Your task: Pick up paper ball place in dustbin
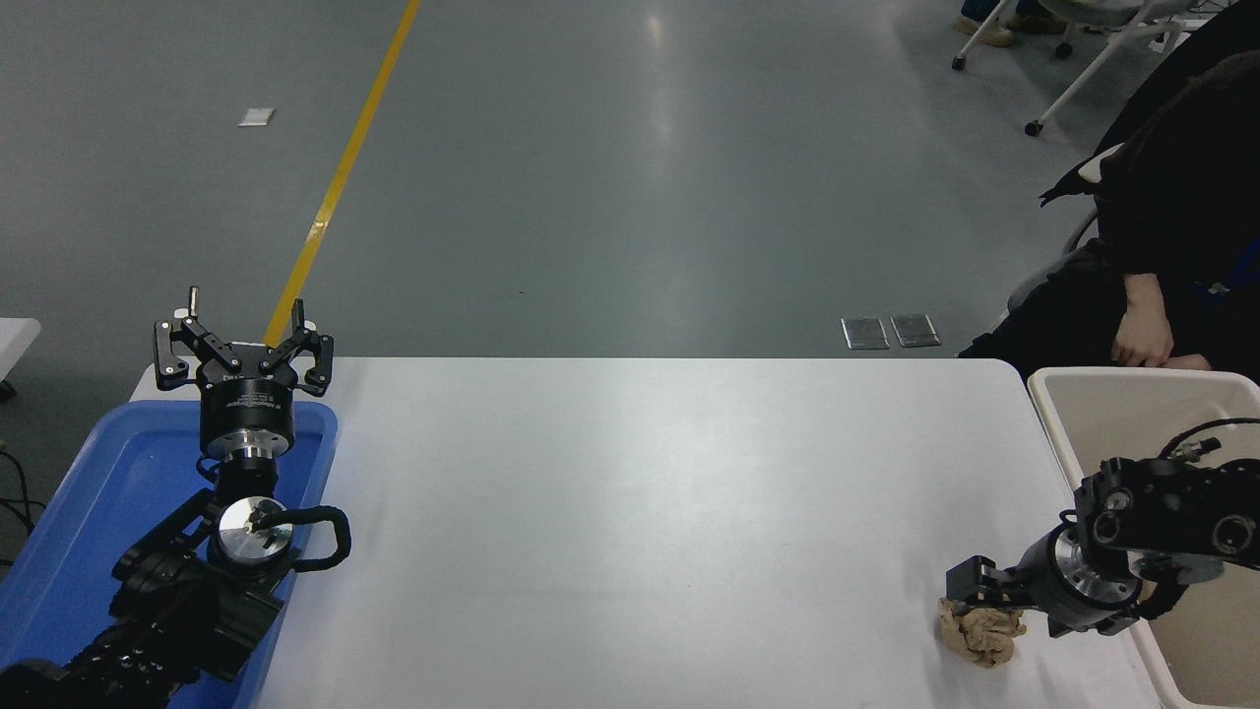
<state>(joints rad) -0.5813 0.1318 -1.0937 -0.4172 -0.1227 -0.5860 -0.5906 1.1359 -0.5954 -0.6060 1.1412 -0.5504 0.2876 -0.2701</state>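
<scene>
One paper ball (979,635) under right tool (970,591) | dustbin (1112,394) beside

The crumpled brown paper ball (981,633) sits on the white table, close beside the big cream dustbin (1061,433)

words: none could be read | left gripper (243,347): small white print was on its black round body, too tiny and blurry to make out | table (640,512), blue tray (108,492), dustbin (1132,414): no letters or numbers showed
</scene>
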